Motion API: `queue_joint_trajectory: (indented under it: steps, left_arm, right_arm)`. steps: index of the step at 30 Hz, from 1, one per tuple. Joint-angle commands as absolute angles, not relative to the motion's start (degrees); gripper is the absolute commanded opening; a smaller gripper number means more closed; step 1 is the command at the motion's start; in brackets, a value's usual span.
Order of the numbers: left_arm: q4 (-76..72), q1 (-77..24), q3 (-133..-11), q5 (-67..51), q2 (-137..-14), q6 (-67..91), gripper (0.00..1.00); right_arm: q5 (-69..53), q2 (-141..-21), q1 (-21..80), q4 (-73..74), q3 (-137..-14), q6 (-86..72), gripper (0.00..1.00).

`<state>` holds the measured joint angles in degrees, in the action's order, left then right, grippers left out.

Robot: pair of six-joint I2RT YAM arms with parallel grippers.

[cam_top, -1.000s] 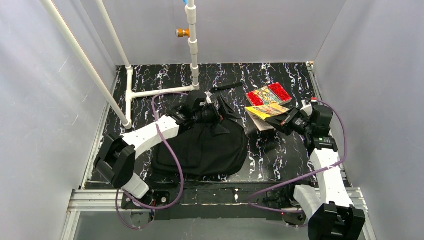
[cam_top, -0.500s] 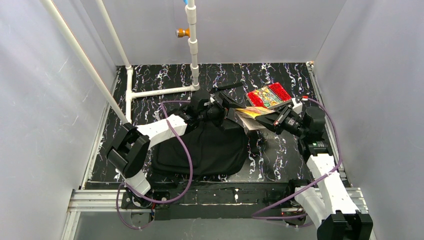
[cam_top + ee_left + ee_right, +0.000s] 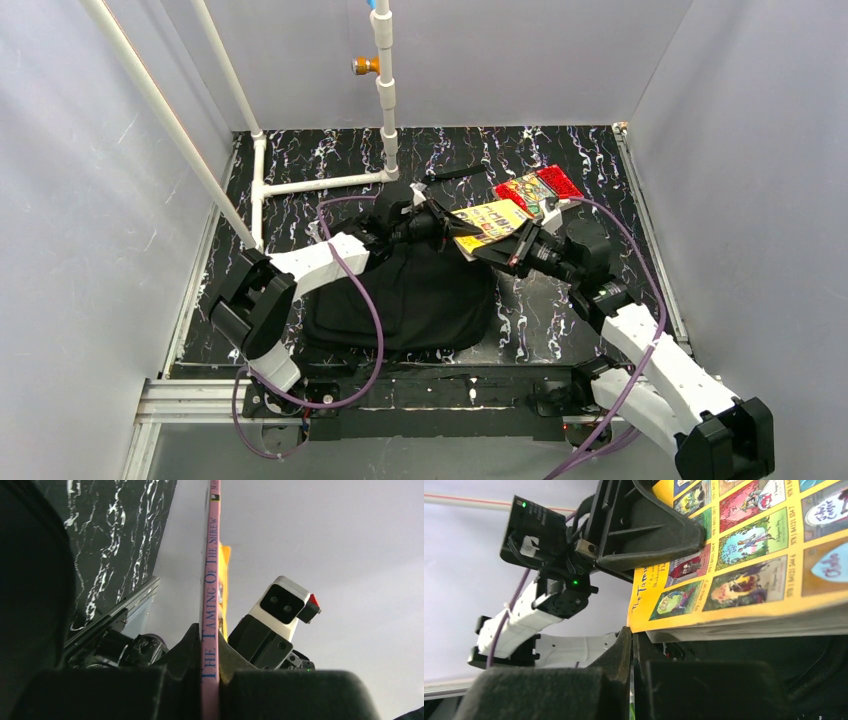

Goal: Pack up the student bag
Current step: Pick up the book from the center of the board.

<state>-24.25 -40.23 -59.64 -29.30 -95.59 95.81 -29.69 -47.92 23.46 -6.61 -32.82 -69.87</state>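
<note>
Black, white-veined bench [image 3: 560, 160]; grey walls on three sides.

Item 1, student bag [image 3: 420, 300]: black backpack lying flat, directly beneath the left gripper [image 3: 447, 226] and to the near-left of the right gripper [image 3: 500, 248]. Whether its mouth is open cannot be told.

Item 2, paperback "The Taming of the Shrew" [image 3: 490, 222]: yellow cover, pink spine. It is held in the air between both grippers, above the bag's far edge.

Step in hand, as judged: handover of the paperback ahead of its entry into the bag. The right gripper should let go only once the left grip is firm. Keep the book level so the pages do not fan, then lead it spine-first towards the bag's opening.

Left gripper: clamped onto the paperback, spine running between its fingers, one finger flat on the cover.

Right gripper: barely open, pinching the paperback's opposite corner.

Item 3, second book [image 3: 540, 188], red and multicoloured: on the bench just beyond the right gripper.

Item 4, white pipe frame [image 3: 310, 183]: beyond the left gripper, well apart.
</note>
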Motion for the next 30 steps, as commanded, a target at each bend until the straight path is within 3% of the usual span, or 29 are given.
queue_joint_trajectory:
  steps: [1,4,8,14,18,20,22,26,30]
  left_arm:
    - [-26.1,-38.3,-56.4,-33.3,-90.2,88.2,0.00]
    - [-26.1,-35.9,-52.4,-35.0,-86.4,82.2,0.00]
    - [-21.2,-31.1,-48.9,-38.9,-81.7,73.5,0.00]
    - [4.0,-27.8,-55.6,-39.7,-75.4,49.5,0.00]
    - [8.6,-27.7,-57.3,-44.6,-71.1,40.8,0.00]
    - [9.5,-27.7,-57.8,-48.1,-69.6,38.5,0.00]
    - [8.4,-27.7,-57.7,-51.8,-68.6,38.1,0.00]
    - [2.6,-27.7,-55.6,-57.8,-66.9,40.6,0.00]
    - [-2.0,-27.8,-54.3,-61.9,-65.8,42.3,0.00]
  right_arm:
    - [-25.1,-49.6,28.9,-7.6,-33.7,-62.4,0.19]
    - [-25.1,-51.0,29.5,2.1,-37.4,-53.0,0.54]
    - [-24.7,-51.7,29.5,12.2,-41.5,-44.7,0.77]
    - [-17.8,-51.5,29.5,24.4,-44.7,-37.6,0.82]
    - [-17.5,-46.7,29.4,18.2,-43.7,-42.0,0.85]
    - [-16.4,-44.8,29.4,15.4,-43.1,-42.6,0.94]
    - [-16.2,-45.6,29.2,16.1,-44.3,-40.9,0.97]
    - [-23.0,-49.6,28.6,15.6,-46.9,-36.5,0.96]
    - [-35.3,-49.7,27.5,5.1,-43.8,-39.2,0.93]
